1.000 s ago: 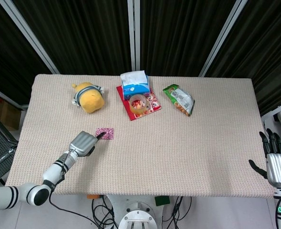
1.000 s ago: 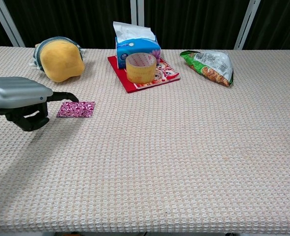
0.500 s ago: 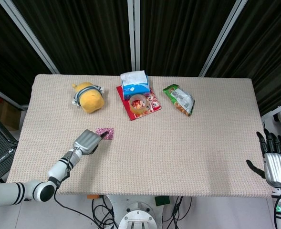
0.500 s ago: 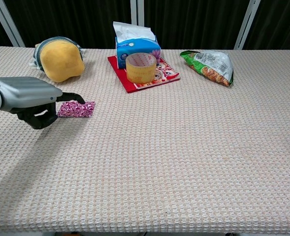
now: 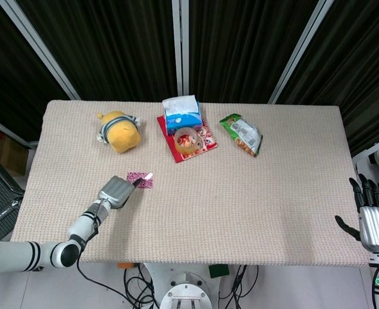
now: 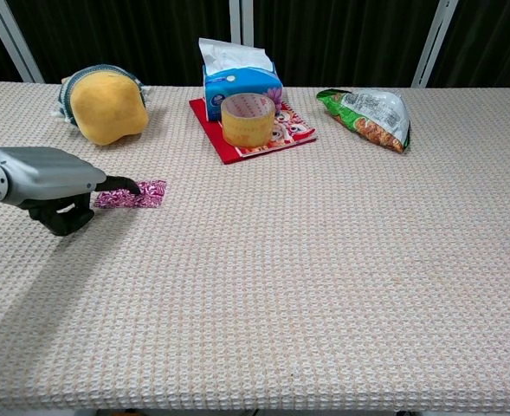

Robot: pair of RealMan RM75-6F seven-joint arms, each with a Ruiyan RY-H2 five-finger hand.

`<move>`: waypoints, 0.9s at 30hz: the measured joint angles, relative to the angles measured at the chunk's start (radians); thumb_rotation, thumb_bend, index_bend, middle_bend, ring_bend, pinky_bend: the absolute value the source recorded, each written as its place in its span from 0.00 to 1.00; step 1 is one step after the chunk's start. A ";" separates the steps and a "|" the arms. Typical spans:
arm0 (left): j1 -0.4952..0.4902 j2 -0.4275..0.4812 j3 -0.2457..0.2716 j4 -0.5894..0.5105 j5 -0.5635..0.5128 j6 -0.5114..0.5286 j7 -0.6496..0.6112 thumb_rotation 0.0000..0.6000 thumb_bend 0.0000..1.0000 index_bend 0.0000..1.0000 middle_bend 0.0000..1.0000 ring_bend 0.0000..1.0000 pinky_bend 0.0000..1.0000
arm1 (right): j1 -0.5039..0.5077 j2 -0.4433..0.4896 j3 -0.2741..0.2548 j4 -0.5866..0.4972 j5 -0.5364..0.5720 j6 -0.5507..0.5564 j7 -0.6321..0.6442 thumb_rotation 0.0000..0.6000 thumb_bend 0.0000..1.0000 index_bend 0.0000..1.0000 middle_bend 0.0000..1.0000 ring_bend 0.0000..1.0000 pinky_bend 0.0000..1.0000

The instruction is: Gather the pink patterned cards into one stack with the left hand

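The pink patterned cards (image 5: 140, 179) (image 6: 133, 195) lie as a small pile on the woven tablecloth, left of centre. My left hand (image 5: 115, 192) (image 6: 51, 178) is right beside the pile's left edge. One dark fingertip (image 6: 129, 185) reaches out and rests on the cards while the other fingers curl under the palm. The pile's right edge catches a bright glint in the head view and looks slightly tipped. My right hand (image 5: 372, 222) hangs beyond the table's right edge with its fingers spread and holds nothing.
A yellow plush toy (image 5: 120, 131) sits behind the cards. Further back are a blue tissue box (image 5: 181, 113), a tape roll (image 5: 186, 140) on a red packet (image 6: 282, 130), and a green snack bag (image 5: 241, 134).
My left hand has crept forward and lowered, and its fingertip now lies on the cards. The pile looks much the same in the chest view but shows a new glint in the head view. My right hand barely moved.
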 measured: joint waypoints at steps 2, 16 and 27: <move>0.000 0.016 0.009 -0.024 -0.013 0.019 0.005 1.00 0.65 0.11 0.85 0.84 0.72 | 0.001 -0.001 0.000 0.001 0.000 -0.002 0.000 0.92 0.49 0.00 0.00 0.00 0.00; 0.037 0.115 0.086 -0.101 -0.020 0.082 0.000 1.00 0.65 0.11 0.85 0.84 0.73 | 0.008 -0.011 -0.003 -0.002 0.007 -0.017 -0.018 0.92 0.49 0.00 0.00 0.00 0.00; 0.057 0.153 0.103 -0.090 -0.014 0.076 -0.039 1.00 0.66 0.11 0.85 0.84 0.73 | 0.009 -0.008 -0.002 -0.012 0.012 -0.020 -0.024 0.92 0.49 0.00 0.00 0.00 0.00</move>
